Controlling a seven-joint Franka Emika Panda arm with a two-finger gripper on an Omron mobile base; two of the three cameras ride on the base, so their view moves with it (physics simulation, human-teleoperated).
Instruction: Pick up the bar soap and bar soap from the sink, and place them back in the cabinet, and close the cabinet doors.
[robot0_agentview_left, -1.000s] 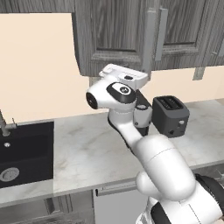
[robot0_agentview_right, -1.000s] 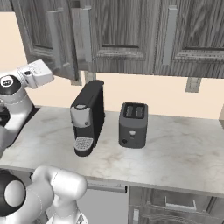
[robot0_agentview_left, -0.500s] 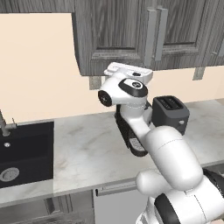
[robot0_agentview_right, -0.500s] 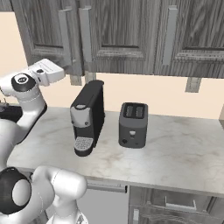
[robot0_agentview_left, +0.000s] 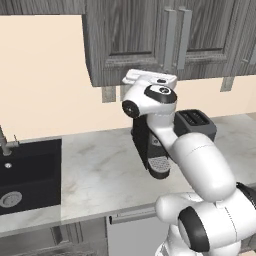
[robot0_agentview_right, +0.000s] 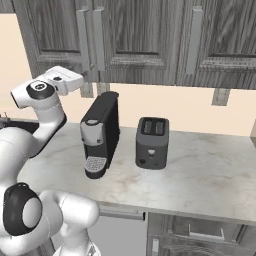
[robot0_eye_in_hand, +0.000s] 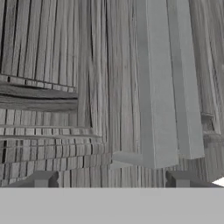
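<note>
The cabinet doors (robot0_agentview_left: 130, 35) (robot0_agentview_right: 55, 30) are dark grey wood-grain panels with long silver bar handles (robot0_agentview_left: 170, 37) (robot0_agentview_right: 82, 37), and both lie flush and shut. My gripper (robot0_agentview_left: 139, 76) (robot0_agentview_right: 74, 80) is raised just below the cabinet's bottom edge, facing the doors. In the hand view the door (robot0_eye_in_hand: 48, 52) is very close, with its two handles (robot0_eye_in_hand: 155, 87) side by side. My gripper (robot0_eye_in_hand: 111, 180) is open there, with nothing between its fingertips (robot0_eye_in_hand: 41, 179). The black sink (robot0_agentview_left: 30, 170) lies at the left. The bar soaps are out of view.
A black coffee machine (robot0_agentview_right: 100, 132) (robot0_agentview_left: 150, 150) and a dark toaster (robot0_agentview_right: 152, 142) (robot0_agentview_left: 197, 122) stand on the marble counter (robot0_agentview_right: 200, 170) under the cabinet. The sink holds a silver drain (robot0_agentview_left: 10, 199), with a grey faucet (robot0_agentview_left: 4, 142) behind it. A further wall cabinet handle (robot0_agentview_right: 195, 40) is at the right.
The hand has swung right and up against the cabinet. The left door, ajar a second ago, has swung shut flush with its neighbour. The base has not moved.
</note>
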